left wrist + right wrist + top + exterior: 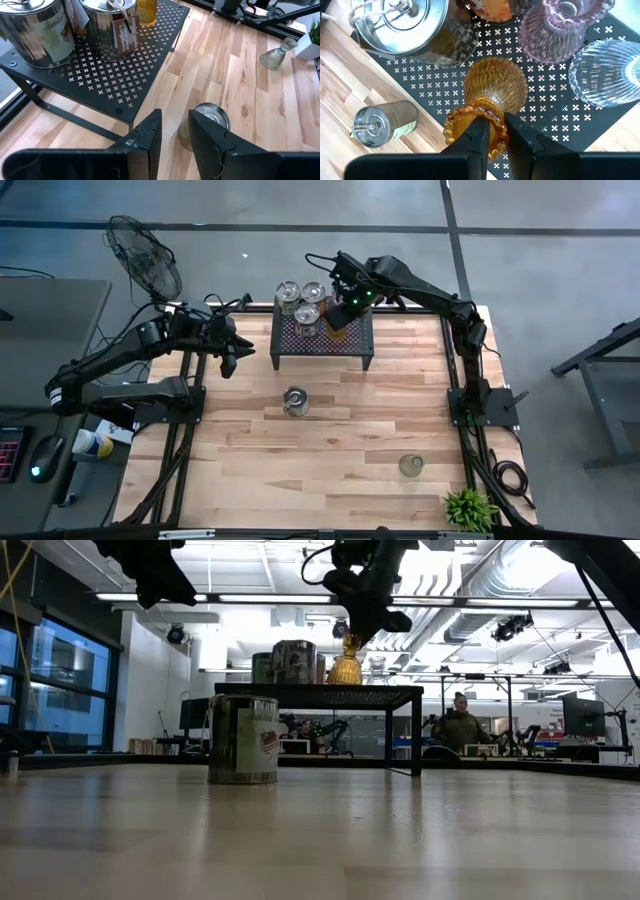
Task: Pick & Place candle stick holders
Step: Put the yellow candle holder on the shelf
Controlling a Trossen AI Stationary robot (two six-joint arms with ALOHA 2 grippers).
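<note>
Several holders stand on the black perforated stand [322, 345]: silvery tins [300, 302], a pink glass one [560, 25] and a clear ribbed one [607, 70]. My right gripper [497, 137] is above the stand's far right part, slightly open around an amber glass holder [495, 85], which also shows in the low view [345, 668]. My left gripper [175, 140] hovers left of the stand, empty, its fingers a little apart. One silvery tin [295, 401] stands on the table in front of the stand. A clear glass holder [411, 465] stands near the front right. My right gripper has the amber holder's beaded top rim [496, 125] between its two slightly open fingers, one finger seemingly over the opening and one outside. The fingers come from above, pointing down. The holder is upright, wide end down, resting on the stand's top.
A small green potted plant [468, 508] stands at the table's front right corner. A fan [143, 255] stands beyond the far left corner. Bare wood lies across the table's middle and front [300, 480].
</note>
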